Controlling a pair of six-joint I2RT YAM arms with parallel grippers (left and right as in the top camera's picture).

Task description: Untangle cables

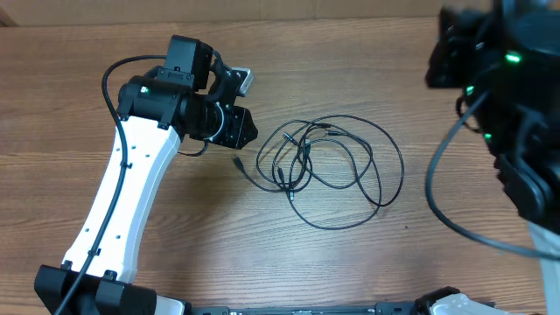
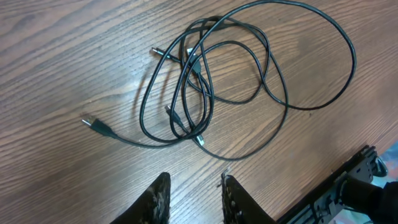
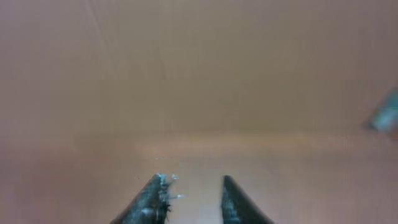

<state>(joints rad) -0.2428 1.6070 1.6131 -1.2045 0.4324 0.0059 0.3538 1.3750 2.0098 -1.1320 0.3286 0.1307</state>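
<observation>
1. At the middle of the brown wood-grain surface point(image 1: 411, 262) lies a loose tangle of thin black cables point(image 1: 328, 171) with small plug ends. The loops cross over one another, flat on the wood, and nothing holds them.
2. One short tail ending in a small dark plug point(image 1: 238, 163) trails out of the tangle's left side, towards the white-and-black left arm point(image 1: 131, 192), clear of the loops.
3. By the look of it, untangling is at its opening step. No cord is gripped or separated.
4. A sensible next move would be to lower the left jaws onto that free tail or an outer loop. They should close on one strand only and draw it away from the crossings.
5. Left jaws are spread and empty, just left of the tangle. In the left wrist view the cables sit ahead of the fingertips point(image 2: 155, 199), not between them.
6. Right jaws are spread and empty in a blurred wrist view showing no cable. The dark right arm point(image 1: 507, 105) sits at the far right, well apart from the tangle.
</observation>
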